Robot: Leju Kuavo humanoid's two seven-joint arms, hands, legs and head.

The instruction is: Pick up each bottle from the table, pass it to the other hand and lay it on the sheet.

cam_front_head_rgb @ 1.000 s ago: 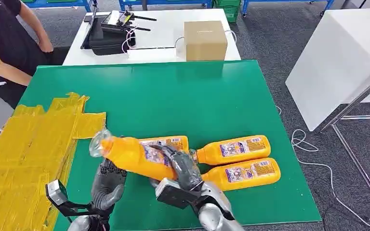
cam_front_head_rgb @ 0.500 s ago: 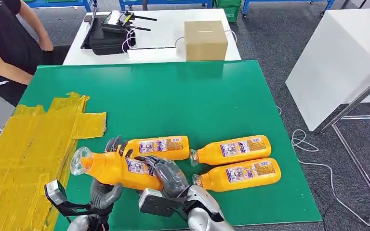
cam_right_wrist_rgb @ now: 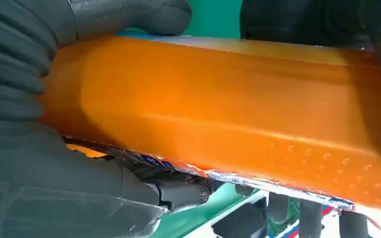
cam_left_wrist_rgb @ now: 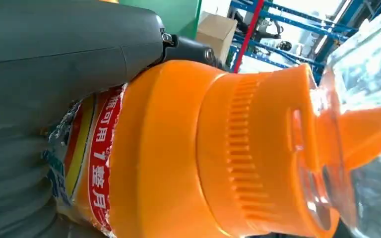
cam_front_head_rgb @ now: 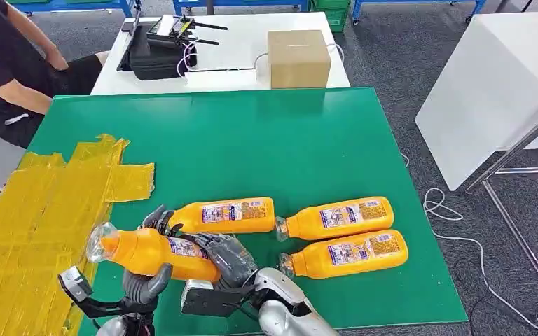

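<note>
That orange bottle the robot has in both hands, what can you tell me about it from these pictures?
The orange plastic bottle has a clear domed cap, a ribbed orange collar under it, and a printed label on its body. It is held at a tilt above the green table, cap pointing toward the yellow sheet. The left hand cups it from beneath while the right hand grips its base end. Three similar bottles lie on the table beyond it.

Probably workshop: blue racking [cam_front_head_rgb: 420,5], worktables [cam_front_head_rgb: 238,49].
</note>
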